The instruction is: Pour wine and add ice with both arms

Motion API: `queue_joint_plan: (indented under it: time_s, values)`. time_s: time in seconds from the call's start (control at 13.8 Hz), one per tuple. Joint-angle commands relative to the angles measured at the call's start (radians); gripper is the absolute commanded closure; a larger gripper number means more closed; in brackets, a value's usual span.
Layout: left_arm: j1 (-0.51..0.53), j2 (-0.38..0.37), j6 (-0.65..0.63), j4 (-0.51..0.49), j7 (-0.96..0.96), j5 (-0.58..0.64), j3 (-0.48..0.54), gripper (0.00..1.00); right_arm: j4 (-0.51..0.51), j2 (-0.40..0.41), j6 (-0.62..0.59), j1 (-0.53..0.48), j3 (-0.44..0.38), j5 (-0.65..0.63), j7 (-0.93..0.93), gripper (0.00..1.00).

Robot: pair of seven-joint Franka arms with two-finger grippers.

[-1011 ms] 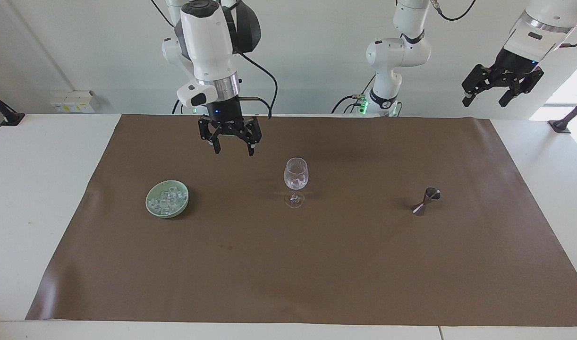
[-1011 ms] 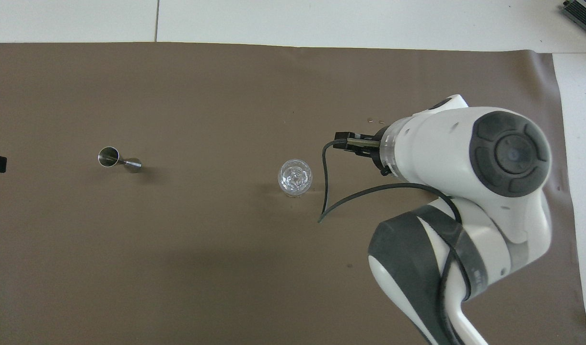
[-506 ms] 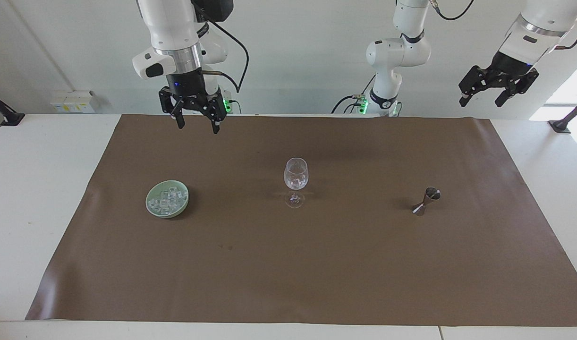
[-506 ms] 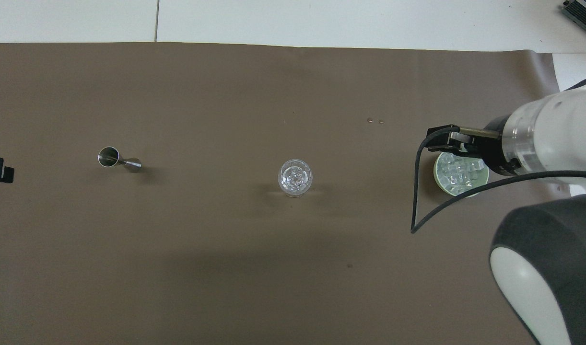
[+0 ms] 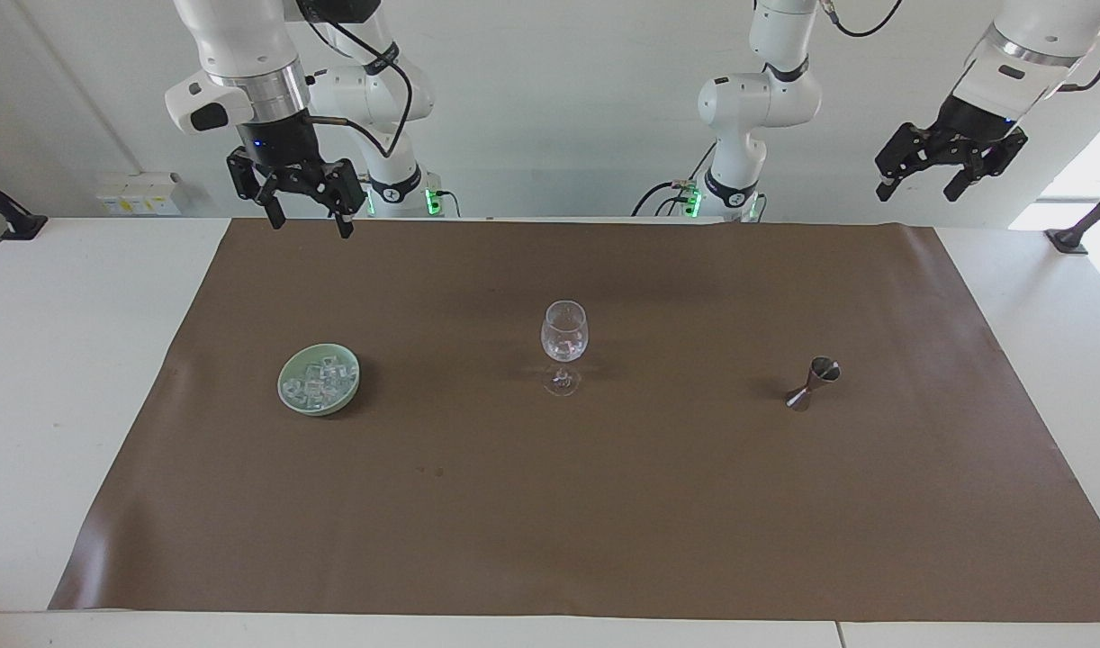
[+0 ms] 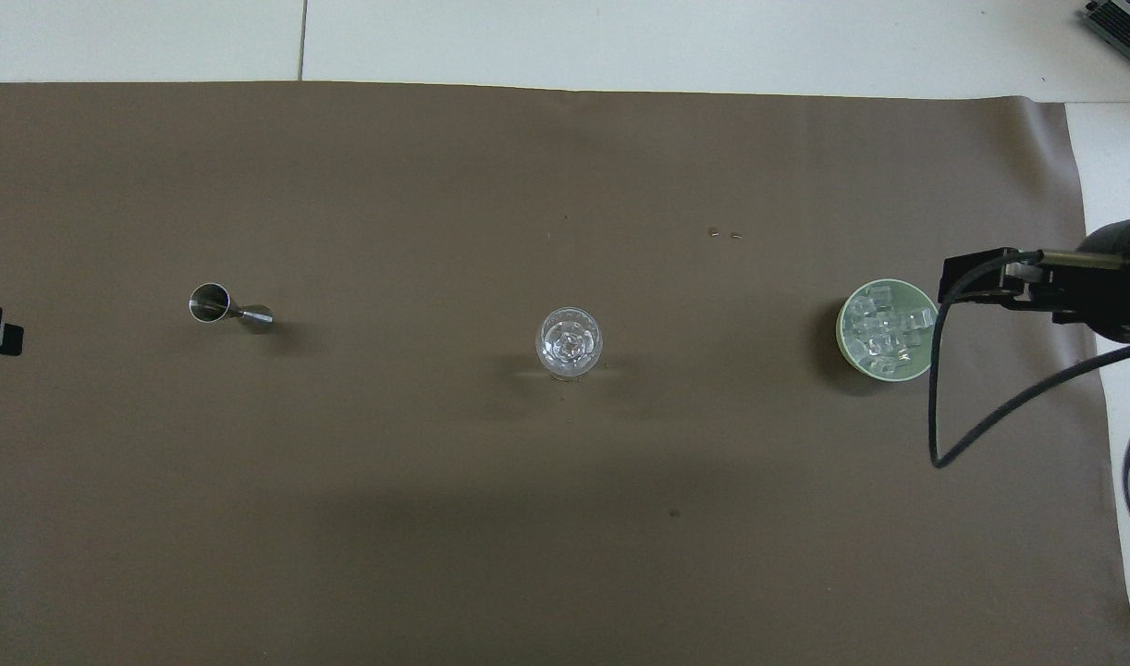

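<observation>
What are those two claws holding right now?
Nothing. The right claw and the left claw both hang open and empty, high over the table's ends.

A white tabletop point(image 5: 82, 378) carries a wide brown mat point(image 5: 568, 504) that covers most of it. On the mat, in a row, stand three things, well apart: a pale green dish point(image 5: 319, 379) heaped with ice point(image 5: 317, 382) toward the right arm's end, a clear wine glass point(image 5: 563, 346) upright at the middle, and a metal jigger point(image 5: 812, 382), upright, toward the left arm's end.
</observation>
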Motion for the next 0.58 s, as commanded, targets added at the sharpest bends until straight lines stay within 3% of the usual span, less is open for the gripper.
queue_joint_plan:
  time_s: [0.0, 0.51]
  values:
    - [0.013, -0.029, 0.017, -0.036, -0.010, 0.015, -0.010, 0.00, 0.018, 0.001, -0.022, 0.005, -0.036, -0.002, -0.062, 0.00]
    - [0.013, -0.029, 0.017, -0.036, -0.010, 0.015, -0.010, 0.00, -0.043, -0.042, -0.089, -0.006, -0.073, 0.019, -0.055, 0.00]
